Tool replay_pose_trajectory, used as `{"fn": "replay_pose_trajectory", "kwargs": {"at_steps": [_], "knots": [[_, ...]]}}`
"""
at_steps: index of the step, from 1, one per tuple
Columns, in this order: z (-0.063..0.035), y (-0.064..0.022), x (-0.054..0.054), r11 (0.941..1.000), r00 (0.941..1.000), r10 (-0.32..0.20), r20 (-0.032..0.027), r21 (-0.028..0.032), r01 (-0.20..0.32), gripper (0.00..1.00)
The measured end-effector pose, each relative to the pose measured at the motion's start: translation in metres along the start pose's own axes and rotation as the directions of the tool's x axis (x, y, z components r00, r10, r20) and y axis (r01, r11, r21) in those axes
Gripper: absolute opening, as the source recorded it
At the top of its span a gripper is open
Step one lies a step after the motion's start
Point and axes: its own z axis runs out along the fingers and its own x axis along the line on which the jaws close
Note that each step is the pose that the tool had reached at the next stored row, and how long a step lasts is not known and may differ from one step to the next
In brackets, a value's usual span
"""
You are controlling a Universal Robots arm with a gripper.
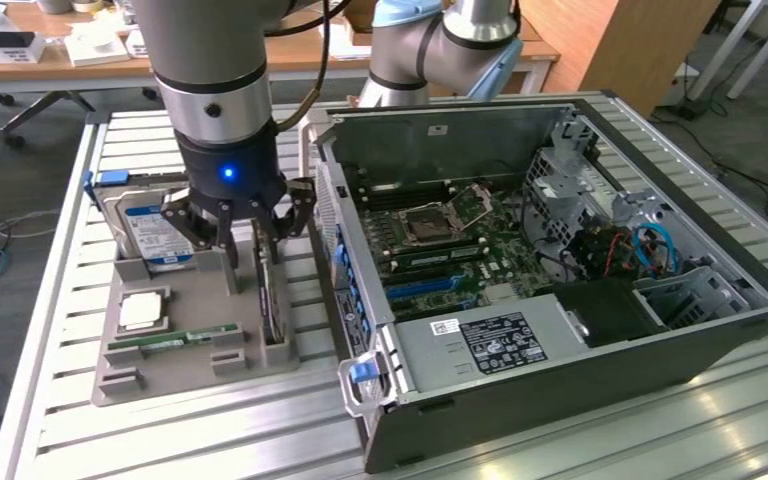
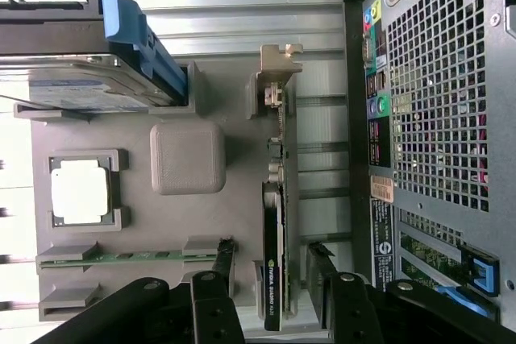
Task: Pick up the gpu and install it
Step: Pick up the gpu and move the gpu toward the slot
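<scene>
The gripper (image 1: pixel 253 245) is hovering over the gray tray (image 1: pixel 171 385). Its fingers (image 2: pixel 219 267) are spread and straddling the gpu (image 2: pixel 274 215) without pinching it, a thin gap showing on each side. The gpu is standing on edge in the slot along the tray's 3 o'clock edge, exterior view. The computer case (image 1: pixel 624 370) is sitting just beside it at 3 o'clock, leaving narrow room there. The hard drive (image 1: pixel 151 225) is standing at the gpu's 10 o'clock, well apart.
</scene>
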Motion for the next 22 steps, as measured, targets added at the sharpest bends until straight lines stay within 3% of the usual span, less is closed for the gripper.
{"fn": "replay_pose_trajectory", "kwargs": {"at_steps": [13, 22], "knots": [[0.0228, -0.0011, 0.001, 1.0, 1.0, 0.0, 0.0044, -0.0003, 0.0, 0.49], [0.0253, -0.0012, -0.002, 1.0, 1.0, 0.0, 0.0046, -0.0003, 0.0, 0.49]]}}
